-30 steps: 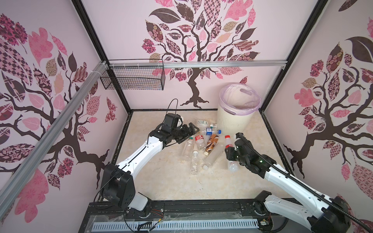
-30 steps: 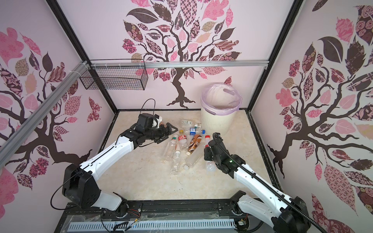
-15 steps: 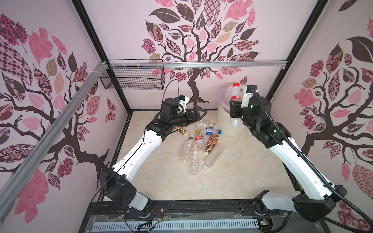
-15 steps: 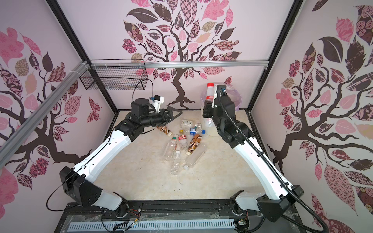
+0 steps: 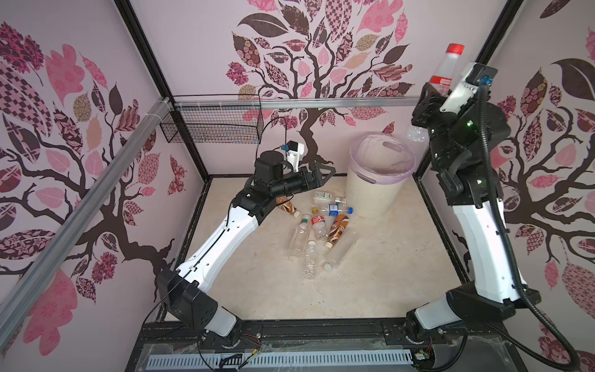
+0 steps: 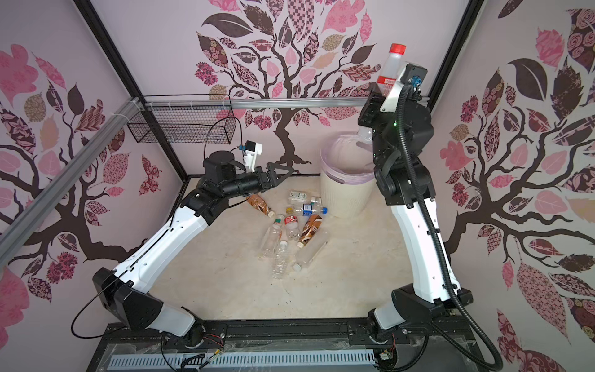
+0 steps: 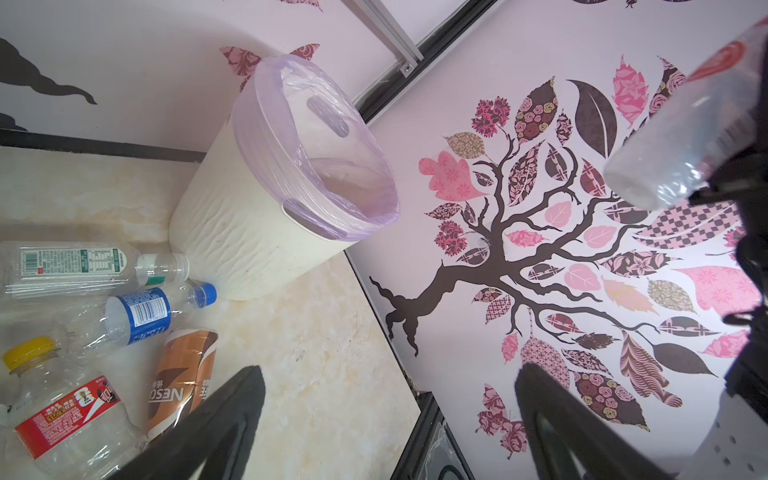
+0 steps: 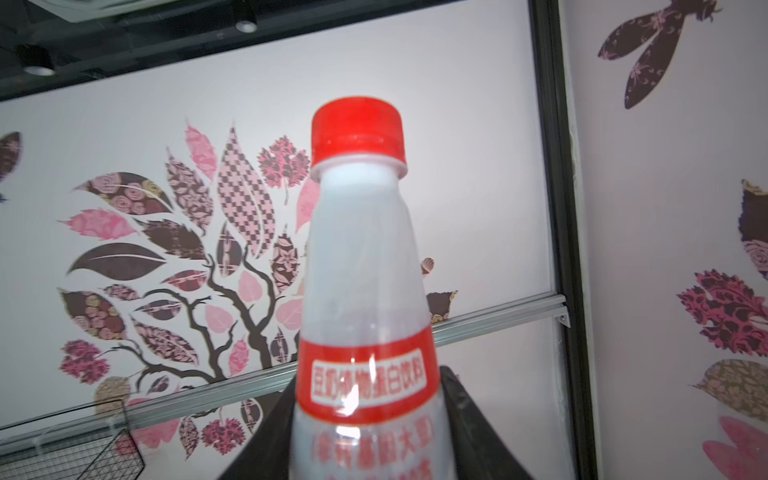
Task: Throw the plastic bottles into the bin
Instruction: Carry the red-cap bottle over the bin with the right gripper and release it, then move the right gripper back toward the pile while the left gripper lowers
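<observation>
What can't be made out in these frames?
- Grip on the red-capped bottle: the right wrist view's lower edge cuts off where the jaws meet it, and the right arm hides it in both top views.
- Floor of the bin: the right arm covers part of the mouth in a top view, and the bin's own wall blocks it in the left wrist view.
- Base of the brown-label bottle: the left arm hides it in a top view.

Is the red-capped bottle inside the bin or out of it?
Out. The right gripper holds the red-capped bottle cap up, in the air, higher than the bin.
</observation>
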Robot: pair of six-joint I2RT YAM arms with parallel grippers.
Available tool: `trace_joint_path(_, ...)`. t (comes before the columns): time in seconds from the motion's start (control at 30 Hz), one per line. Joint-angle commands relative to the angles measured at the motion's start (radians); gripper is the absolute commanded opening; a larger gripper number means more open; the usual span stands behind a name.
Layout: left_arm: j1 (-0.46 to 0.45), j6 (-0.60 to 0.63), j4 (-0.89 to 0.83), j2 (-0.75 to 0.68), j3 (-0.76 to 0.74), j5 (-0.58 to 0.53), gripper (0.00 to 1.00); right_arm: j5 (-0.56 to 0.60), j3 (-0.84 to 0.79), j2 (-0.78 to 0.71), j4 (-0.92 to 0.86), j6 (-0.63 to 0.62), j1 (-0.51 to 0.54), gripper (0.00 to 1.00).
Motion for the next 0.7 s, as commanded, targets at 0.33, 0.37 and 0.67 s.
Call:
trace_joint_path(0.33,-0.001,0.037,-0.042,0.004,-0.060,-0.024,0.98,-0.122,0.029,0.245,-0.153,0.131,-0.088,1.00)
trace_joint_path(0.37,-0.001,0.037,-0.042,0.004,-0.065,-0.024,0.98,-0.125,0.030,0.235,-0.154,0.127,-0.087,0.99)
trace_joint_path(0.67,0.005,0.038,-0.147,0.001,-0.078,-0.090,0.98,-0.207,-0.028,0.111,-0.176,0.165,-0.080,0.99)
